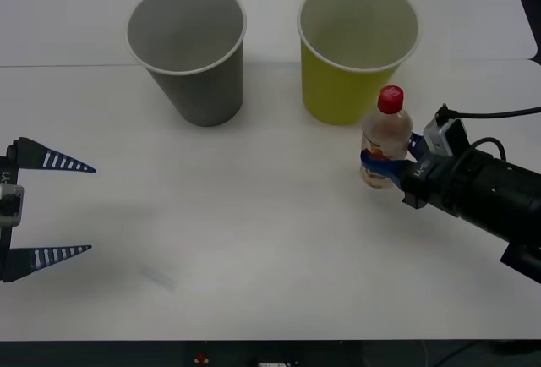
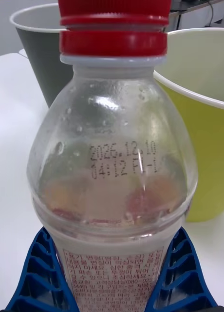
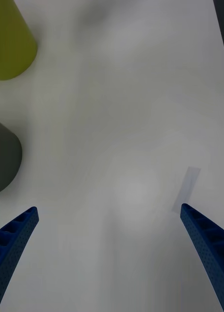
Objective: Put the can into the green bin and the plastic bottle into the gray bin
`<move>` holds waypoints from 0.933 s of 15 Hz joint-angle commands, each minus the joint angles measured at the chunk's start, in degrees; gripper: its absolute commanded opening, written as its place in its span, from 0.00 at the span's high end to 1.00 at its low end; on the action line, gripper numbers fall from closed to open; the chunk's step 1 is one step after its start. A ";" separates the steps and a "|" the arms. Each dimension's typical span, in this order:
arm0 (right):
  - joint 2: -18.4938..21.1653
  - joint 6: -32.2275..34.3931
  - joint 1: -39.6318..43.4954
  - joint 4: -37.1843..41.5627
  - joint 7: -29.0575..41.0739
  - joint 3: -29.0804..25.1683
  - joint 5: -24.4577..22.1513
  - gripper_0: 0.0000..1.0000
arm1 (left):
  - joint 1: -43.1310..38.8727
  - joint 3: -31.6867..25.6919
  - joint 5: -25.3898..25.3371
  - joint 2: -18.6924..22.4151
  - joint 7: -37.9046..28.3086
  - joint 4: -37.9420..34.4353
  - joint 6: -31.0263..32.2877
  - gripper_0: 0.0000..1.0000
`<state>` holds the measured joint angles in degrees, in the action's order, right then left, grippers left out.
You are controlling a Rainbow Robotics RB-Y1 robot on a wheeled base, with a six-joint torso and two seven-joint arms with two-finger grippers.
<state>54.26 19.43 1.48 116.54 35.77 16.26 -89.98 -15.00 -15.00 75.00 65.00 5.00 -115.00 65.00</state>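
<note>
Gripping small clear plastic bottle with red cap (image 1: 386,140) upright, right gripper (image 1: 385,166) jaws clamped on label, just before yellow-green cup-shaped bin (image 1: 355,54). Dark-gray cup-shaped bin (image 1: 190,54) beside green bin. Left gripper (image 1: 59,208) jaws wide apart over white surface (image 1: 254,240), well apart from green bin.

The right claw (image 1: 387,167) is clamped around the small clear red-capped plastic bottle (image 1: 385,137); the left claw (image 1: 74,208), well left of that bottle, is spread wide.

The front camera looks down over the table (image 1: 254,240). The right wrist camera sits tight against the plastic bottle (image 2: 112,161); both wrist views share the bins, apparently.
</note>
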 commanded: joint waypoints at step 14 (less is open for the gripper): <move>-5.31 41.13 -13.43 9.32 35.42 -22.15 -0.54 1.00 | 0.00 0.00 0.00 0.00 0.00 0.00 0.00 0.00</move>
<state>49.07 59.44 -10.42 125.92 69.71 -5.91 -89.41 -15.00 -15.00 75.00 65.00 5.00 -115.00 65.00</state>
